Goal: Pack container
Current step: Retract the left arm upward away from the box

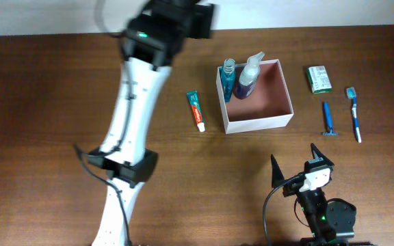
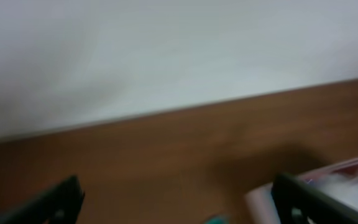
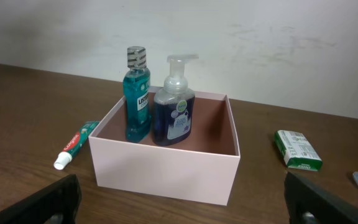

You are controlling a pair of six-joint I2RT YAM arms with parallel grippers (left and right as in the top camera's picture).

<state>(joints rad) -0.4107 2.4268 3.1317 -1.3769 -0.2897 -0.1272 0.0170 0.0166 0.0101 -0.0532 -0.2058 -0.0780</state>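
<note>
A brown wooden table [image 1: 46,102] runs under a white wall. The container [image 1: 258,124] sits at 1 o'clock from the table's centre. A mouthwash bottle [image 1: 228,78] and a soap pump [image 1: 247,80] stand upright at its 10 o'clock corner, probably to keep floor free. Toothpaste [image 1: 195,111] lies at its 9 o'clock, with the packet [image 1: 319,78], toothbrush [image 1: 353,115] and razor [image 1: 327,119] around 3. The fingers of the left gripper [image 2: 176,186] and right gripper [image 3: 180,180] are spread and empty.

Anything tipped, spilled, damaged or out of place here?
Nothing stands out. The mouthwash and soap pump stand upright in the container, no spill visible. The toothpaste, green packet, razor and toothbrush lie flat on the table outside it, apart from one another. The left wrist view is too blurred to judge.
</note>
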